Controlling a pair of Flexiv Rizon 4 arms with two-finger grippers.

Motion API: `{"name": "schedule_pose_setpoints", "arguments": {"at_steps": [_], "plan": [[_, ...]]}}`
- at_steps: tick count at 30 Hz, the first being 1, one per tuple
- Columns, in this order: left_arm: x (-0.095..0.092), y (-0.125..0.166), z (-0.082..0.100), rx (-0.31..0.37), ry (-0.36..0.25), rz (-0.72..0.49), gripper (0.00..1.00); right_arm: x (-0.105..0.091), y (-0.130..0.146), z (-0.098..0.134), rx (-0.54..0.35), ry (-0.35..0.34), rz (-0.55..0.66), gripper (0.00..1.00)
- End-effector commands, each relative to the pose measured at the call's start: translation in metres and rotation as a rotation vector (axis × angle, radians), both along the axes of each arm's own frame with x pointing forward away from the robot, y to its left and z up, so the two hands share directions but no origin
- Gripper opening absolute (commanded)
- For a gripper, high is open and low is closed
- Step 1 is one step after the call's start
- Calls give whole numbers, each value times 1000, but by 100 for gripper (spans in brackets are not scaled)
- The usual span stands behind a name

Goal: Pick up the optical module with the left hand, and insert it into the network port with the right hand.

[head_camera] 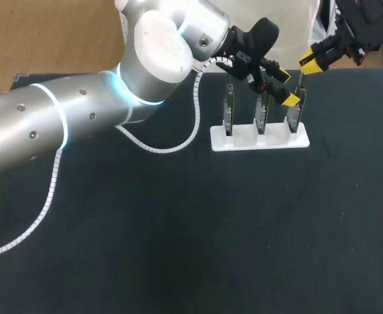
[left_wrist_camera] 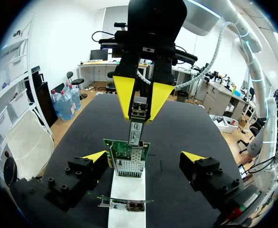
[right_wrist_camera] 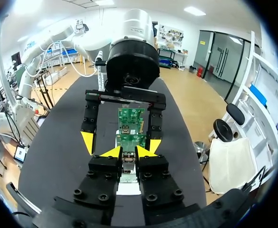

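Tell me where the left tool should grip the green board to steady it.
Probably by its two side edges, coming face-on from opposite the right tool. The green board stands upright in the white stand, the module sits at its top edge, and the left tool's open fingers straddle it.

**Tight around the right-hand board, room in front**

The left tool stands open astride the right-hand board in the white stand, one finger at each side, so both flanks are blocked. The right tool, clamped on the optical module, fills the space above that board. The middle board stands upright just beside. The left arm and its white coiled cable bar the bench's left rear. A tool could pass over the bench in front of the stand.
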State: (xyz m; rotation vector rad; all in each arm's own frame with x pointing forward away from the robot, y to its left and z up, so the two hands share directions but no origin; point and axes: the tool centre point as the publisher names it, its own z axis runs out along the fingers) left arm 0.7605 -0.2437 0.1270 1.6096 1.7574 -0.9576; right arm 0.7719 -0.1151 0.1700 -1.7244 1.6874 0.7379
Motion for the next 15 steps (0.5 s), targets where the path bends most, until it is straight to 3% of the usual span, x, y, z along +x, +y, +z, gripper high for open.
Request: {"name": "schedule_pose_setpoints", "arguments": {"at_steps": [1, 15], "plan": [[2, -1, 1, 6, 4, -3, 100, 0, -1, -2, -1, 1, 1, 0], [2, -1, 1, 6, 4, -3, 100, -2, -1, 4, 8, -15, 13, 0]]}}
